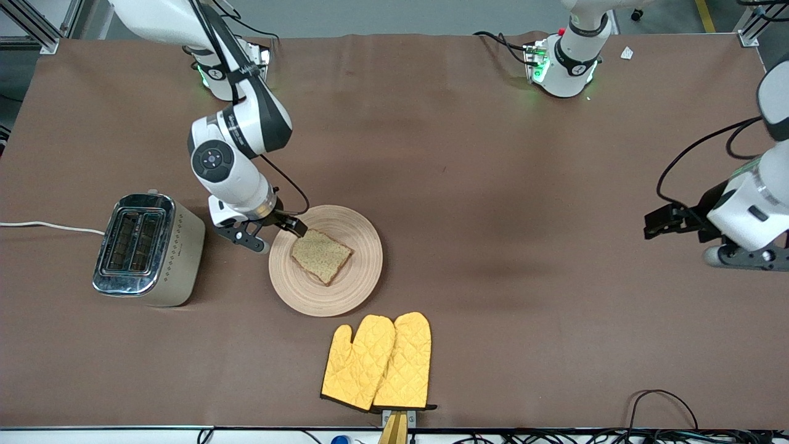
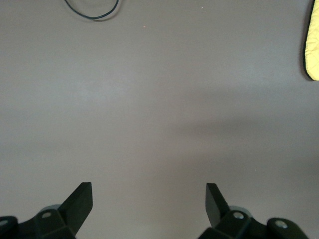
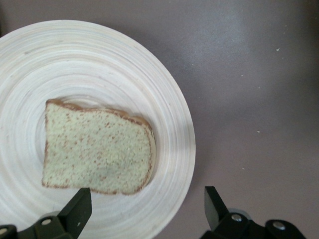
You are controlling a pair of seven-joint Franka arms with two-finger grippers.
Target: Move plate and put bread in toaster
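Plate [image 1: 325, 260] taken as landmark, lying flat on the brown table [image 1: 493, 185]. Bread [image 1: 320, 255] resting flat on plate, near its centre. Toaster [image 1: 148, 249] standing beside plate, toward the right arm's end, both slots up. Right gripper [image 1: 274, 236] low over plate's rim on the toaster side, fingers [image 3: 77, 211] spread apart, clamped on nothing. Left gripper [image 1: 690, 237] waiting well apart from plate, fingers spread, over bare table. Yellow oven mitts [image 1: 377, 362] nearer the front camera than plate.
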